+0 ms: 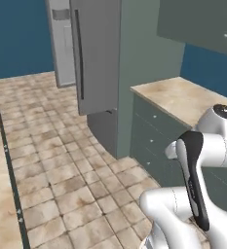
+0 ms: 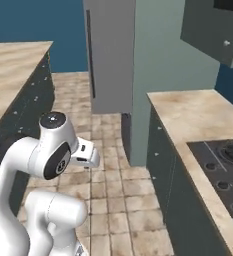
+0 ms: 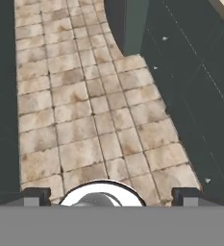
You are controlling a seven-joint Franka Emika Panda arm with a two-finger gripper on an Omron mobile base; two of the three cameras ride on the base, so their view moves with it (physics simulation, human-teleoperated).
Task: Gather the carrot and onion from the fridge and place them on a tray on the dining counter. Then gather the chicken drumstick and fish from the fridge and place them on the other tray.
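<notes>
Hand view: gripper (image 3: 111,196) wide open, empty, aimed at floor; fridge (image 1: 95,53) doors open, ahead at 12 o'clock, well apart.

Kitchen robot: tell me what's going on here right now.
The arm is folded up over the tiled floor in the aisle between the counters, some way short of the fridge, whose doors are open. The gripper is open and holds nothing, pointing down at the floor. No food or tray is in sight, so the gathering hasn't started. A stovetop sits in the counter to the right.
</notes>
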